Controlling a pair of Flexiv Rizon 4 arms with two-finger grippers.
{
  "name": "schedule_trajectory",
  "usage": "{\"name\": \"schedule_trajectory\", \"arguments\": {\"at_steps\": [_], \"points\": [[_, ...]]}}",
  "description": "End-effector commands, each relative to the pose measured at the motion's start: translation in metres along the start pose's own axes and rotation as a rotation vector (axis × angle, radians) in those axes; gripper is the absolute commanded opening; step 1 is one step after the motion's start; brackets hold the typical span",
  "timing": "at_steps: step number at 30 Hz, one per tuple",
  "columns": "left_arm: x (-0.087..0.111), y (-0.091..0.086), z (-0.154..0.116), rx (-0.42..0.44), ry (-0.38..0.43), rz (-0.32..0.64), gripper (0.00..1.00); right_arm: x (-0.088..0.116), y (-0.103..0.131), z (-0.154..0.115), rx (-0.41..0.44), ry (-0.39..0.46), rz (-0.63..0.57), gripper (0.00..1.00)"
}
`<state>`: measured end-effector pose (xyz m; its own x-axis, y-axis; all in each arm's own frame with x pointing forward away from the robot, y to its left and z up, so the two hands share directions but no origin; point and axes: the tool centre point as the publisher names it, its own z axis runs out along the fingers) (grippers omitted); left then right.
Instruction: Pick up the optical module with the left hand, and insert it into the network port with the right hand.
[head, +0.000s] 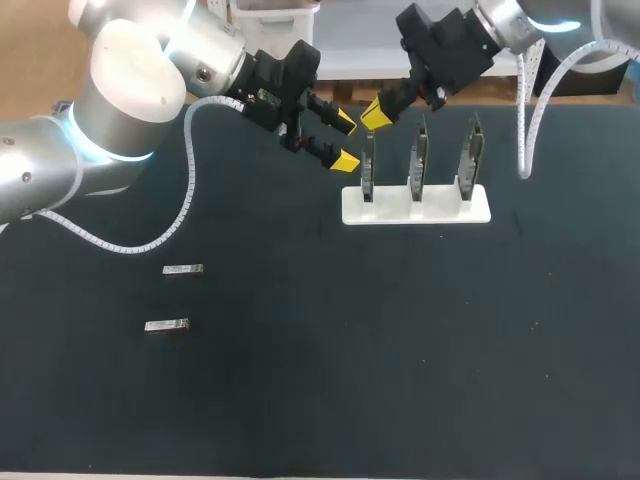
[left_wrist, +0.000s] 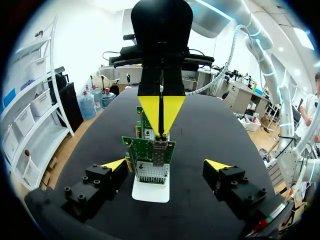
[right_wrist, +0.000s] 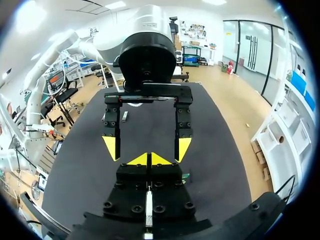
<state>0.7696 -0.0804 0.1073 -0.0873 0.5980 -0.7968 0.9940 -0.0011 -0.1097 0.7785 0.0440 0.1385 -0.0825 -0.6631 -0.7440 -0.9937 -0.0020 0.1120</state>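
Step in hand: You are at the insertion. Your right gripper (head: 375, 113) hangs tip-down over the top edge of the card (head: 368, 170) at the left end of the white stand (head: 440, 205). Its tips meet the metal port (left_wrist: 160, 150) on that card.
Right gripper: Clenched, with the yellow tips pressed together and only a dark slit between them. You cannot tell whether a module's end is pinched there, since none shows clear of the tips.
Left gripper: Released and holding nothing. Your left gripper (head: 346, 141) sits just beside the same card, which stands ahead of its spread fingers without touching them.
Module in play: Its body is hidden. Because the tips sit on the port, it is probably already in the port or at its mouth.
Spare modules: Two lie flat toward the bench's (head: 400, 350) left edge, well apart from the stand. The far module (head: 183, 269) lies behind the near module (head: 166, 325), which is closer to the front edge.
Pointing: Each spare lies with its long axis parallel to the bench's front edge. Which end is the plug is too small to tell. The port appears to open upward, so a module going in must stand on end, with its long axis vertical.
Next move: Push straight down in line with the port, without tilting, until the module seats. Then lift away. Keep the left fingers off the card.
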Motion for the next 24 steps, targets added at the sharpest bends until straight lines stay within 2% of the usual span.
{"name": "schedule_trajectory", "arguments": {"at_steps": [1, 6, 11, 19, 24], "points": [[0.000, 0.000, 0.000, -0.001, 0.003, -0.001, 1.00, 0.013, -0.002, 0.010, 0.000, -0.001, 0.005, 0.00], [0.000, 0.000, 0.000, -0.001, 0.003, -0.001, 1.00, 0.010, -0.002, 0.007, 0.000, -0.018, 0.007, 0.00], [0.000, 0.000, 0.000, -0.001, 0.003, -0.001, 1.00, -0.001, 0.000, -0.001, -0.011, -0.071, 0.003, 0.00], [0.000, 0.000, 0.000, -0.001, 0.003, -0.001, 1.00, -0.023, 0.002, -0.025, -0.016, -0.172, -0.010, 0.00], [0.000, 0.000, 0.000, -0.001, 0.003, -0.001, 1.00, -0.024, 0.001, -0.042, 0.012, -0.191, -0.021, 0.00]]}}
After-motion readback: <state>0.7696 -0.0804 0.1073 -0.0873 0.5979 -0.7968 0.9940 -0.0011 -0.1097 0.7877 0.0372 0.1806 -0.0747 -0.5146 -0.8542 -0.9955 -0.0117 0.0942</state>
